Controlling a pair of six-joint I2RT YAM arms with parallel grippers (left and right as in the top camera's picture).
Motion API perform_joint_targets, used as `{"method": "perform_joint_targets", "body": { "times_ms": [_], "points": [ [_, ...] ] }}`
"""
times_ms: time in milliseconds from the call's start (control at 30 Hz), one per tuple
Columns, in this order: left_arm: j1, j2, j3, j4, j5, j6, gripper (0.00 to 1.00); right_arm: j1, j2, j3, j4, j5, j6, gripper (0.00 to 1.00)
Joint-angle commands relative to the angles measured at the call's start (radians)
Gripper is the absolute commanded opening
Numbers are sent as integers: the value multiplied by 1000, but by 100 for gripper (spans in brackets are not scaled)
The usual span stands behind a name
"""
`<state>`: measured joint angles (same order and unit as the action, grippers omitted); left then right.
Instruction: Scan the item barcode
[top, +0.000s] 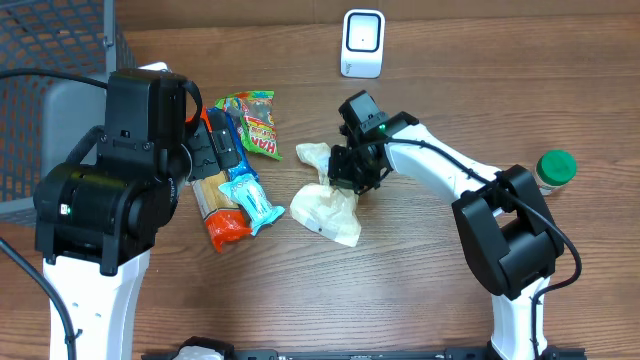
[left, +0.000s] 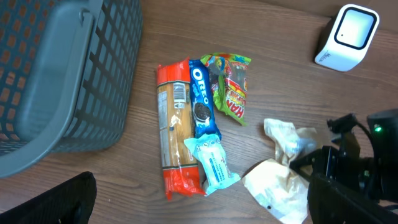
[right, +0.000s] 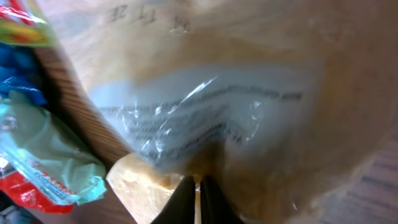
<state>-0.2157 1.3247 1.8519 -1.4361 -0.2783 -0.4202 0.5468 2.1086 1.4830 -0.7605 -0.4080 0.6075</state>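
Basket (left: 62, 74) near snack packets (left: 177, 130), pouch (top: 325, 212) in fingers (right: 179, 204)

a grey mesh basket (left: 56, 81) sits at the far left of the wooden table (top: 420, 300). just right of it a row of snacks lies flat, long sides running near to far. leftmost is a cracker pack with red ends (left: 174, 143). an oreo pack (left: 200, 106) lies against its right side. a light blue packet (left: 211, 163) rests over the oreo pack's near end, tilted. a green haribo bag (left: 231, 93) touches the oreo pack's far right side. a green-lidded jar (top: 555, 168) stands upright at the far right, well apart from the snacks.
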Motion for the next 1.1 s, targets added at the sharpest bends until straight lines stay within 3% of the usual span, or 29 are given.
{"method": "perform_joint_targets", "body": {
  "times_ms": [0, 233, 333, 667, 1067],
  "points": [
    [-1, 4, 0, 0, -17, -10, 100, 5, 14, -68, -39, 35, 95, 11],
    [-1, 4, 0, 0, -17, -10, 100, -1, 14, -69, -100, 29, 99, 16],
    [-1, 4, 0, 0, -17, -10, 100, -10, 14, -56, -99, -25, 10, 18],
    [-1, 4, 0, 0, -17, -10, 100, -95, -87, 171, -247, -76, -90, 26],
    [-1, 4, 0, 0, -17, -10, 100, -184, -139, 138, -321, -31, -131, 50]
  ]
}}
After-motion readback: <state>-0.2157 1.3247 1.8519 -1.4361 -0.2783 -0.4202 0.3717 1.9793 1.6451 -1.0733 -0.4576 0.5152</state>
